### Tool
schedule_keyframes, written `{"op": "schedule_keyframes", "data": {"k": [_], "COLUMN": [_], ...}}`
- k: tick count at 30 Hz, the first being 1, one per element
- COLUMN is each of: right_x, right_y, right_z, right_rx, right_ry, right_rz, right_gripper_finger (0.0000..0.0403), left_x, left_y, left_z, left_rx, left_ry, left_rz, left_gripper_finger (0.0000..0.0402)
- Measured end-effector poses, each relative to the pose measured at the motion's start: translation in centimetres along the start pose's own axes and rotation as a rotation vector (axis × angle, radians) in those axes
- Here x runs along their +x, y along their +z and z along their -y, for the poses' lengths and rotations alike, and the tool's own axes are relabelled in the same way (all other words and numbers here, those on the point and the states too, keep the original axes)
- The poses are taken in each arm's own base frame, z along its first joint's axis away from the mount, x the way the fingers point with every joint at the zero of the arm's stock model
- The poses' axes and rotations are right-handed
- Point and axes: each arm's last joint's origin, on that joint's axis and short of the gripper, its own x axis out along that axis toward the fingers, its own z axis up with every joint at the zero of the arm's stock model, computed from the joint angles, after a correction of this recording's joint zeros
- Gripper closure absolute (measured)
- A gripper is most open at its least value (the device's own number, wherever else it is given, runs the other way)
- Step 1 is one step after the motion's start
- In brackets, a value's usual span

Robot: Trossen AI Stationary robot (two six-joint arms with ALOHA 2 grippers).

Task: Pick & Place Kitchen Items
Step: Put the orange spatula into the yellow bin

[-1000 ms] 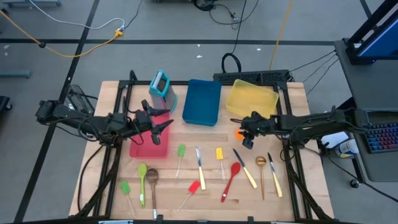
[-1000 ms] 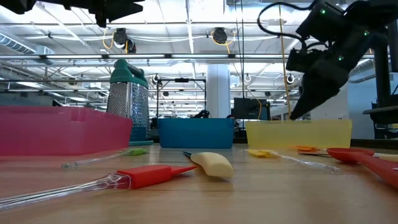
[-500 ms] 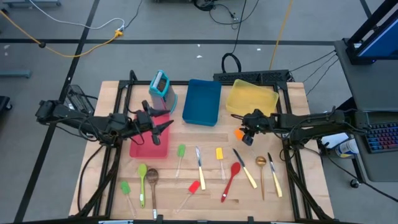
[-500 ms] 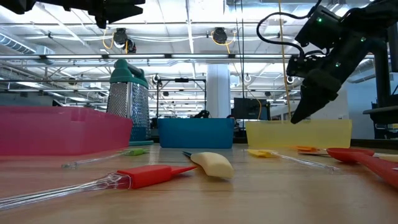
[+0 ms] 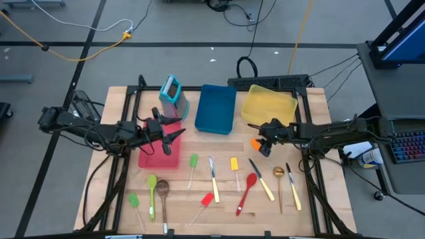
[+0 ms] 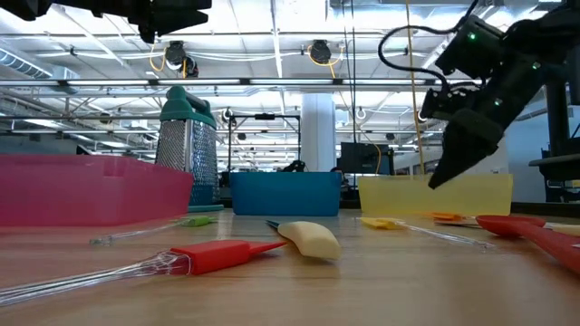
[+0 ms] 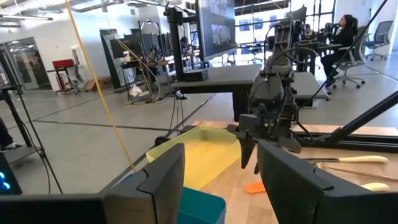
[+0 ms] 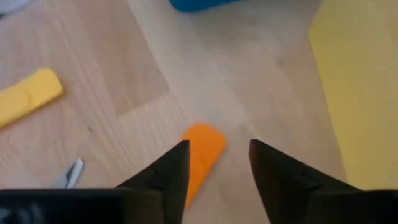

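1. Orange mini spatula [image 8: 202, 152]: lies on the table just short of the yellow tray [image 5: 269, 105]. You'll likely find it light, flat and slippery; take it across the blade edges.
2. Right gripper [image 8: 214, 163]: fingers parted above it, empty.
3. Left gripper [image 5: 178, 135]: spread, empty, over the red tray [image 5: 159, 158].
4. Yellow and blue tray [image 5: 216, 109] interiors: nothing visible from above.

Bright overhead lighting, soft shadows, blurred foreground

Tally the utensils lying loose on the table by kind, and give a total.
Spatulas: 5
Spoons: 4
Knives: 3
Total: 12
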Motion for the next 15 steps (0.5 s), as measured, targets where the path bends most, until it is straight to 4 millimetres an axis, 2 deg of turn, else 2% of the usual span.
{"op": "schedule_keyframes", "data": {"k": [6, 15], "right_x": [0.2, 0.6], "right_y": [-0.9, -1.2], "right_z": [0.0, -1.5], "right_rx": [0.064, 0.16], "right_ry": [0.002, 0.045], "right_rz": [-0.026, -0.037], "right_gripper_finger": [0.0194, 0.0198], "left_x": [0.0, 0.0], "left_y": [0.0, 0.0], "left_z": [0.0, 0.0], "left_rx": [0.003, 0.003], "left_ry": [0.0, 0.0], "left_rz": [0.0, 0.001], "left_gripper_finger": [0.0195, 0.0195]}}
